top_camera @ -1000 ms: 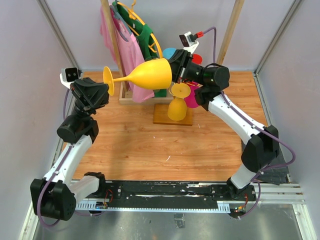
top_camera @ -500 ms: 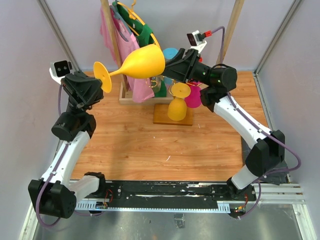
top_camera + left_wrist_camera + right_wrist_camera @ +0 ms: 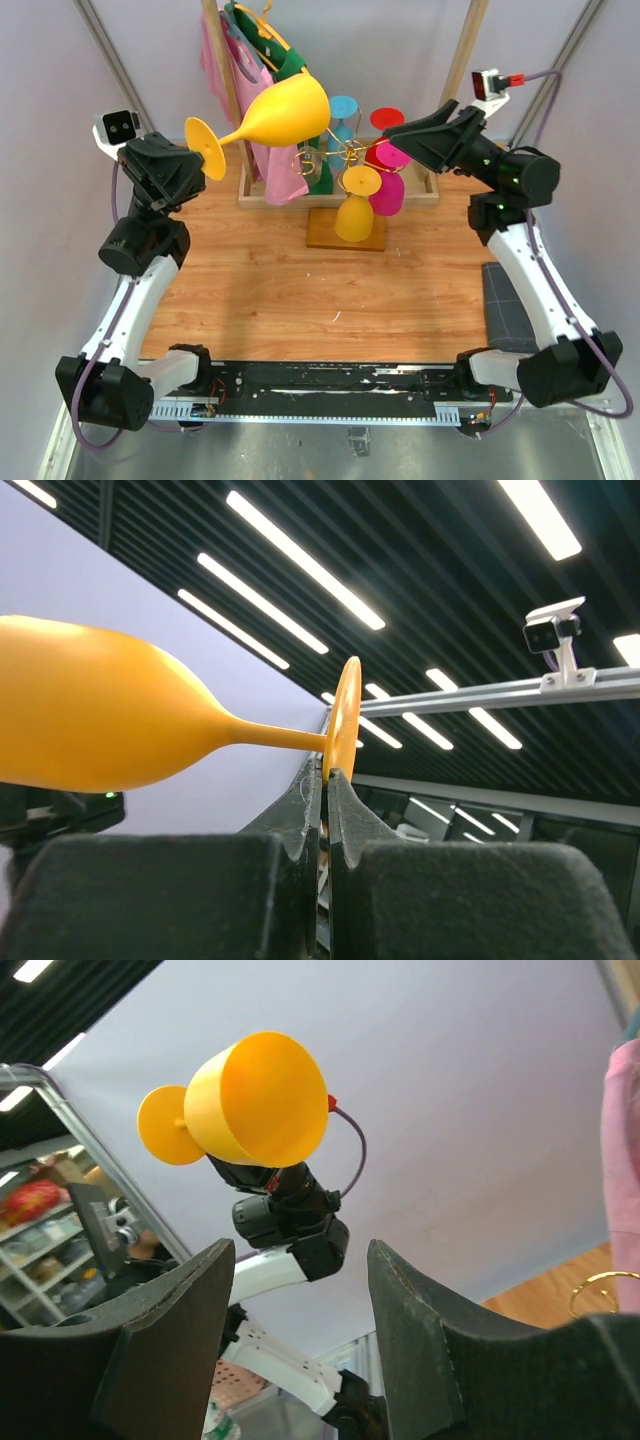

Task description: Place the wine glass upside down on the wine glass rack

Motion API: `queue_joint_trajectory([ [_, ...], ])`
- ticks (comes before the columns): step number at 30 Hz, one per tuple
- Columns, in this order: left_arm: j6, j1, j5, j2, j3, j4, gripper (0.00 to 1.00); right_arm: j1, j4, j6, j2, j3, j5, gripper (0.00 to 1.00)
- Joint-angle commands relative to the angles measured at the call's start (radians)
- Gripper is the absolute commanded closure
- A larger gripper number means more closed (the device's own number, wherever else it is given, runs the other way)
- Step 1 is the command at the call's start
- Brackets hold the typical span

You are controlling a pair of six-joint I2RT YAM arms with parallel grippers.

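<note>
Wine glass is held sideways in mid-air, foot pinched in the closed left gripper; right gripper open, empty. Hanging on the wine glass rack not yet done.

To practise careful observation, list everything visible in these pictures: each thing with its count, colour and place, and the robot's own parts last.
wine glass: one, yellow, in the air on its side, left of the rack
wine glass rack: one, gold wire on a wooden base, back middle of the table
glasses on the rack: four, yellow, magenta, blue, red
clothes rail: one, wooden posts, behind the rack
garments: two, pink and green, hanging on the rail
mat: one, dark, right edge of the table
table: one, wood-brown
left gripper: shut on the wine glass's foot
right gripper: open, empty, right of the rack
</note>
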Motion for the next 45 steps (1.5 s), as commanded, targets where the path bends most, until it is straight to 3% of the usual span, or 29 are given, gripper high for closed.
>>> queue_joint_trajectory([
  [1,0.079,0.007,0.061,-0.054,0.016,-0.065,1.0,-0.058,-0.19,-0.183,-0.134,0.024,-0.054,0.43],
  [4,0.29,0.01,0.143,-0.105,0.057,-0.342,1.0,-0.066,-0.351,-0.304,-0.191,0.04,-0.05,0.42],
  [7,0.564,0.01,0.156,-0.171,0.126,-0.77,1.0,-0.07,-0.434,-0.352,-0.221,0.038,-0.041,0.42],
  [10,0.713,0.009,0.146,-0.199,0.154,-0.985,1.0,-0.07,-0.449,-0.358,-0.228,0.025,-0.036,0.43],
  [17,0.713,0.009,0.134,-0.243,0.03,-1.068,1.0,-0.072,-0.454,-0.353,-0.22,0.019,-0.03,0.44],
  [23,0.827,0.006,0.041,-0.334,0.011,-1.394,1.0,-0.072,-0.484,-0.363,-0.217,0.034,-0.032,0.44],
  [31,0.909,-0.013,-0.086,-0.425,0.016,-1.663,1.0,-0.072,-0.507,-0.377,-0.21,0.054,-0.033,0.44],
  [45,0.793,-0.02,0.012,-0.399,-0.206,-1.613,1.0,-0.074,-0.492,-0.369,-0.194,0.046,-0.03,0.44],
])
